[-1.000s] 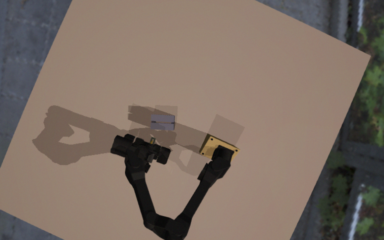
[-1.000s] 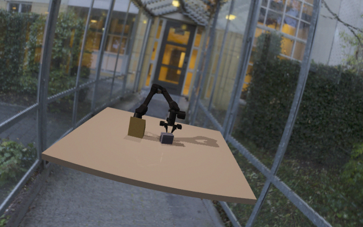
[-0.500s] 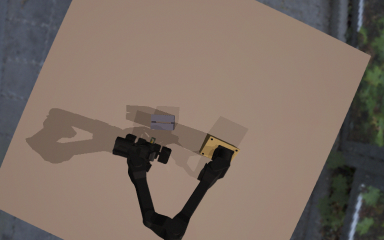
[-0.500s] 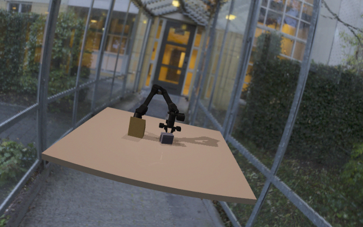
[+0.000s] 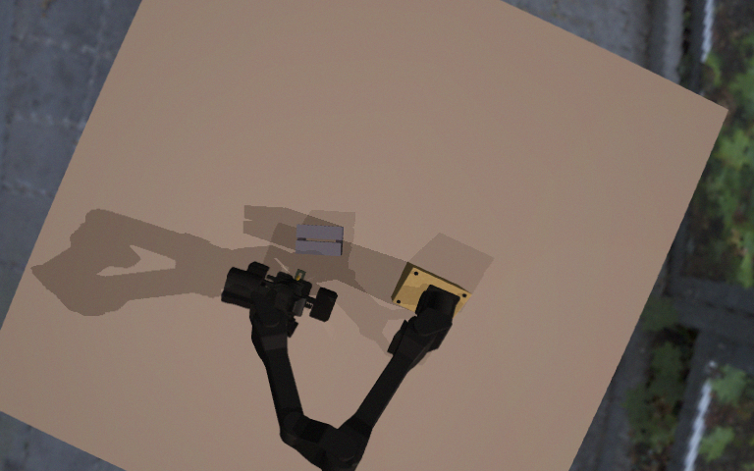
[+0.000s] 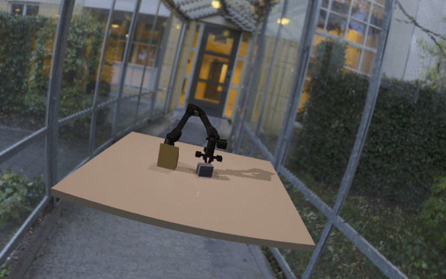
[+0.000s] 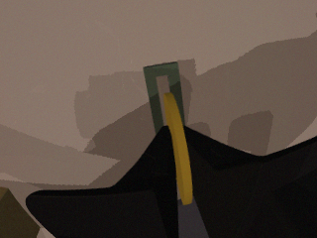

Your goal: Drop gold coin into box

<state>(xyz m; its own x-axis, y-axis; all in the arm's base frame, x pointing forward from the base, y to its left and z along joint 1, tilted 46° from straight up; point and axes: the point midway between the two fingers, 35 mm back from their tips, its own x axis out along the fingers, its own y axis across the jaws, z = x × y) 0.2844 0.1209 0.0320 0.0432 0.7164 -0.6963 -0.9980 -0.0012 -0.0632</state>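
Note:
My gripper (image 7: 170, 131) (image 5: 298, 278) (image 6: 208, 161) is shut on the thin gold coin (image 7: 180, 159), which stands on edge between the black fingers in the wrist view. The coin's far end still overlaps the narrow dark-green holder (image 7: 154, 95), which lies on the table just ahead of the fingertips. In the overhead view only a small gold-green speck shows at the fingers. The closed grey box (image 5: 319, 239) (image 6: 204, 170) with its narrow lid slot stands close beside the gripper. In the side view the gripper hangs low, just behind the box.
The arm's tan base block (image 5: 409, 286) (image 6: 167, 156) (image 7: 14, 225) stands to one side of the box. The tan table (image 5: 389, 138) (image 6: 164, 203) stretches wide around them, with arm shadows across it. Metal fence posts surround the table.

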